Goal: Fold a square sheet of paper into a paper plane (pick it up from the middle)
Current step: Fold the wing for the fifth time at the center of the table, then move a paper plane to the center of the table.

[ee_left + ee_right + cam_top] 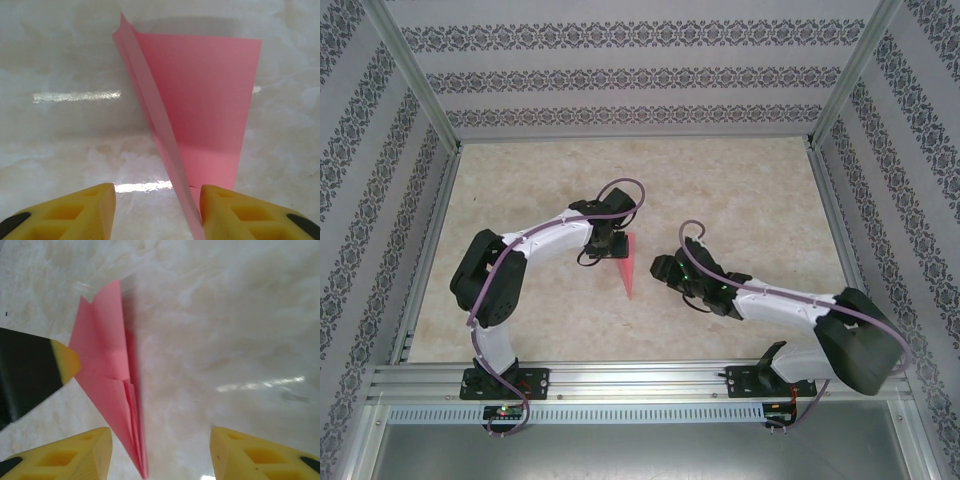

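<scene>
Paper plane (628, 262) lies near the middle of the table (750, 190), well off every edge; my left gripper (157, 200) stands spread over it and my right gripper (160, 442) stands spread off to its right, gripping nothing, and I judge a one-sided finger touch could skid the light dart or flatten its raised fold.
</scene>
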